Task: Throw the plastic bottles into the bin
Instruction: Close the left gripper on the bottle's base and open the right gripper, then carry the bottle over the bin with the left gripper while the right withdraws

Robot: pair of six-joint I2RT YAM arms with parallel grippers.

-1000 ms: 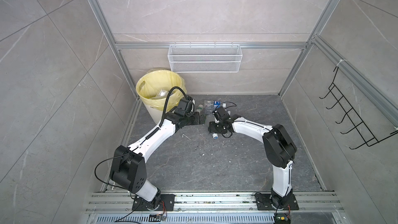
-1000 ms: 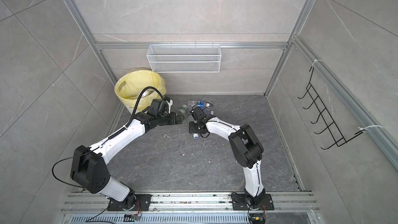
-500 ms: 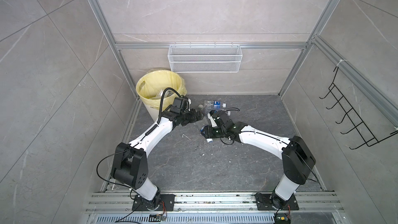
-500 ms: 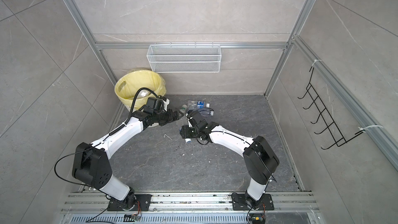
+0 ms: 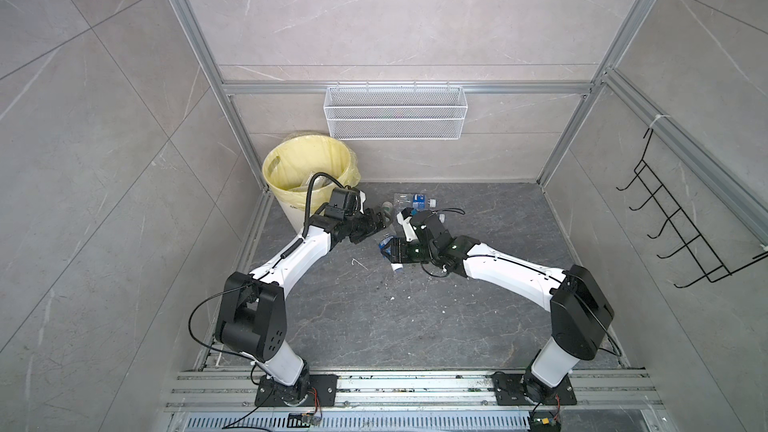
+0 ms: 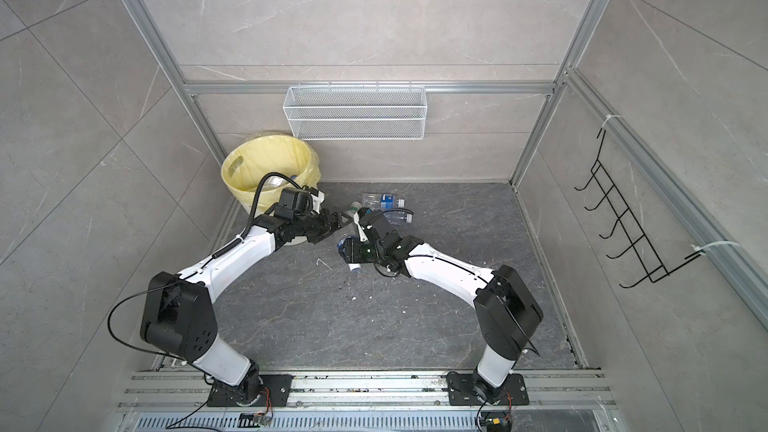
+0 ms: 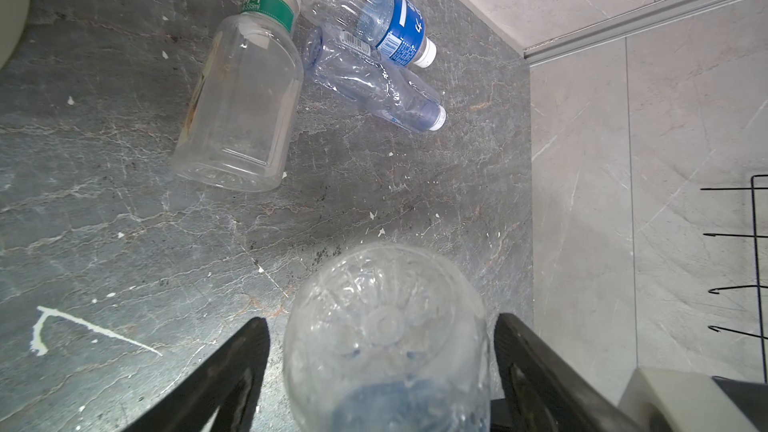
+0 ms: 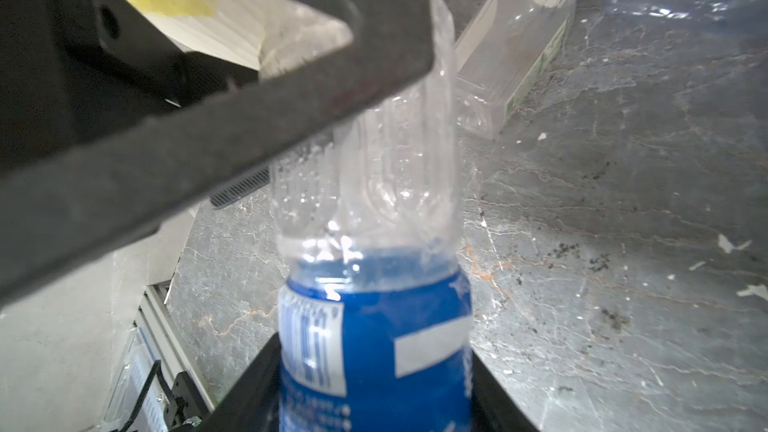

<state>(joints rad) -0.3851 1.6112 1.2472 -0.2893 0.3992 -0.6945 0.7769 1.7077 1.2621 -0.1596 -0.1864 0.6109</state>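
Observation:
My right gripper (image 8: 372, 351) is shut on a clear plastic bottle with a blue label (image 8: 374, 326), held off the floor in both top views (image 5: 384, 244) (image 6: 347, 248). The bottle's base (image 7: 384, 334) sits between the fingers (image 7: 249, 351) of my left gripper (image 7: 380, 322), which is open with a small gap on each side. Three more bottles lie on the floor behind: a white-capped one with a green band (image 7: 245, 97), a blue-labelled one (image 7: 374, 14) and a crushed bluish one (image 7: 374, 81). The bin (image 5: 291, 147) with its yellow bag stands at the back left, behind the left arm.
A white wire basket (image 5: 395, 118) hangs on the back wall and a black hook rack (image 5: 673, 234) on the right wall. White specks litter the dark stone floor (image 5: 374, 317). Aluminium frame rails run along the floor's edges.
My right gripper has carried the blue-labelled bottle left and up to the left gripper. The left gripper has turned to meet it, and its jaws have narrowed around the bottle's base.

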